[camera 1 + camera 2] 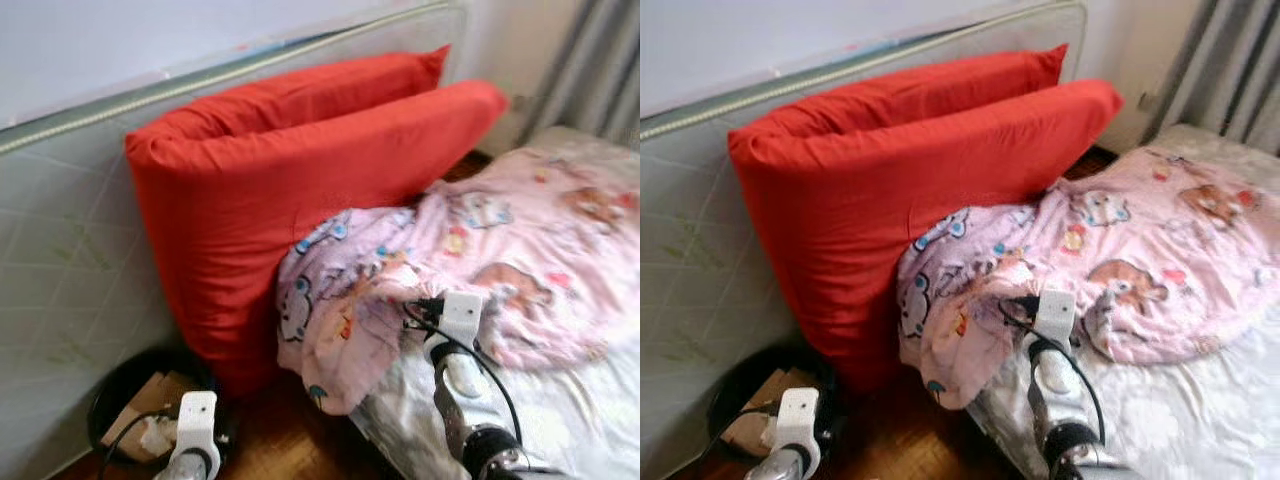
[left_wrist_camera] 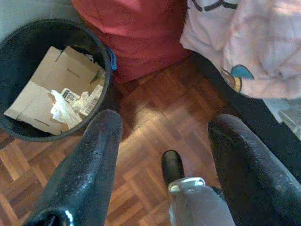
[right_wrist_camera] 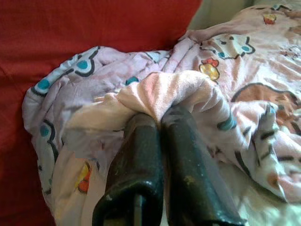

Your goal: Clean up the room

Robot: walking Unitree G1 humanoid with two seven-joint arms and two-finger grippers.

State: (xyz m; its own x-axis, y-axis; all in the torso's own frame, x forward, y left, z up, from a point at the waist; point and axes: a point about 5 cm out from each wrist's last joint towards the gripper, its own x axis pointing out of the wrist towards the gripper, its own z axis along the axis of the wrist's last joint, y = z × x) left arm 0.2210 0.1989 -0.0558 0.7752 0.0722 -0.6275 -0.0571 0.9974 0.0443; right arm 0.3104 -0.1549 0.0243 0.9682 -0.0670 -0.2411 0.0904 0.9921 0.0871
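The right end effector (image 3: 157, 117) was clenched on a fold of the pink blanket (image 1: 500, 260), beside the red pillow (image 1: 290, 170); the left end effector (image 2: 162, 136) hung released near the bin (image 2: 106, 52)

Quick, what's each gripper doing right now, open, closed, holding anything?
Left gripper: open, holding nothing, hanging over the wood floor beside the black bin.
Right gripper: closed on a fold of the pink blanket.

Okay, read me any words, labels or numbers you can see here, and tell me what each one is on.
No text reads clearly.
White barcode labels on the cardboard in the black bin: print too small and blurred.
Pink blanket: cartoon pictures, no words legible.
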